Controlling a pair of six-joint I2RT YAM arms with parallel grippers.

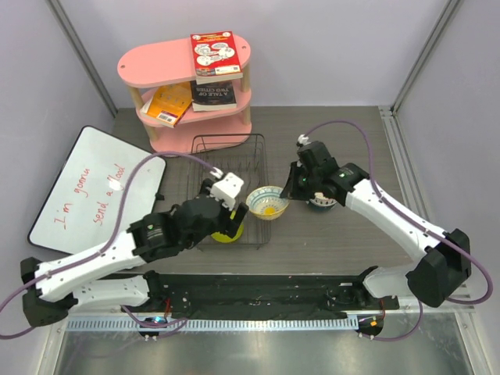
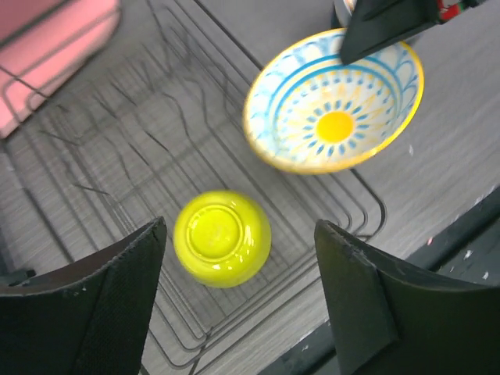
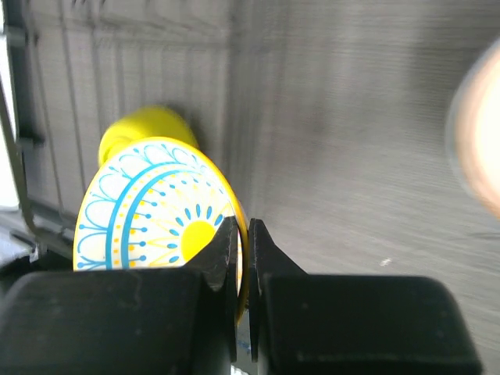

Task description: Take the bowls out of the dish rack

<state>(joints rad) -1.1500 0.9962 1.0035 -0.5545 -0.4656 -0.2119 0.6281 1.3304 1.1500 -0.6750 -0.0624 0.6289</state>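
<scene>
- the right gripper [image 3: 244, 226] is pinched on the rim of the yellow-rimmed white bowl [image 1: 269, 203], which hangs tilted at the right edge of the rack [image 1: 230, 148].
- to do this well, i'd carry it clear of the rack wall before lowering, then level it. a rim pinch lets a bowl swing.
- the left gripper [image 2: 238, 226] is spread wide, with its fingers well above the yellow bowl [image 2: 223, 238]. that bowl sits upside down in the rack's near corner, and nothing touches it.
- a domed bottom gives poor purchase, so i'd go lower, toward the rim.
- the two arms are close together, so moving one at a time looks safer.
- the pink shelf [image 1: 183, 62] is well apart from both arms, but the left one reaches over the whiteboard's near edge.
</scene>
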